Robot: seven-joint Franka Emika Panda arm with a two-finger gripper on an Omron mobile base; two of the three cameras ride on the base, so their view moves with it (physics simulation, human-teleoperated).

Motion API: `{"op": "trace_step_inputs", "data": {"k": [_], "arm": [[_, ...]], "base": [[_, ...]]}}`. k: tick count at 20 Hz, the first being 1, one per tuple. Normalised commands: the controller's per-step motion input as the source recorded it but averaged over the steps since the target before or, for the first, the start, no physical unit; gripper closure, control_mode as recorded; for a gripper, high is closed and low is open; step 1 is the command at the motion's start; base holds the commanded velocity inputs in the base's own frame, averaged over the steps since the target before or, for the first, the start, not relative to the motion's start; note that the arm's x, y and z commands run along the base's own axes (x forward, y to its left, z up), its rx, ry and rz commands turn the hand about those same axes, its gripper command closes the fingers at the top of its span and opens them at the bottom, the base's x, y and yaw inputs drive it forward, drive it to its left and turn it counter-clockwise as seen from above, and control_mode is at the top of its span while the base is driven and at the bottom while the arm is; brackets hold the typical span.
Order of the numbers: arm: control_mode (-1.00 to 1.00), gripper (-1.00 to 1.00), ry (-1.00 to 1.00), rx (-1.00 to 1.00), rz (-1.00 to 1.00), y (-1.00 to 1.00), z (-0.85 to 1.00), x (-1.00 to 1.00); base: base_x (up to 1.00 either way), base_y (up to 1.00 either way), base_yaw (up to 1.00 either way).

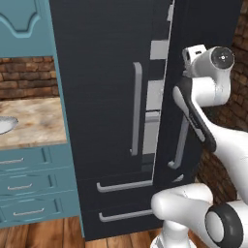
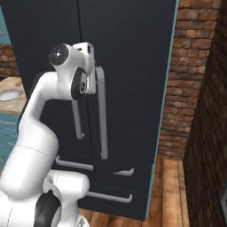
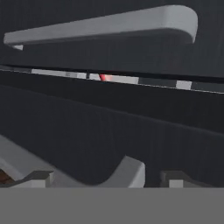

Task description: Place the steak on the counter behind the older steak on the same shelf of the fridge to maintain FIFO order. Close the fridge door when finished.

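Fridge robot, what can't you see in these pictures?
- Inside the fridge: the doors leave a narrow gap, so any meat stays hidden in the left base view.
- A red sliver in the hand view: too small to name.
- The gripper's jaws: cut off by the bottom edge.
- The counter: cut by the left edge.

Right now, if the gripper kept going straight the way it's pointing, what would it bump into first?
Most likely the fridge. In the hand view the gripper faces the dark door front, close up, with a grey handle curving up between its fingertips. It may touch that handle first, though depth is hard to judge.
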Motion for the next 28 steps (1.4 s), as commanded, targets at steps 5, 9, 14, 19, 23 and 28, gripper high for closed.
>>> {"op": "trace_step_inputs", "data": {"k": [5,9,14,19,23,28], "arm": [[-1.0,-1.0,0.03,-0.05,-0.19,0.07,0.22,0.87],[-1.0,-1.0,0.07,-0.02,-0.13,-0.03,0.29,0.71],[-1.0,-1.0,0.03,0.0,-0.01,-0.29,0.18,0.67],[-1.0,-1.0,0.0,0.0,0.01,-0.31,0.03,0.74],[-1.0,-1.0,0.0,0.0,0.07,-0.37,0.0,0.61],[-1.0,-1.0,-0.06,0.02,0.14,-0.41,-0.03,0.63]], "base": [[0.0,0.0,0.0],[0.0,0.0,0.0],[0.0,0.0,0.0],[0.0,0.0,0.0],[0.0,0.0,0.0],[0.0,0.0,0.0]]}}
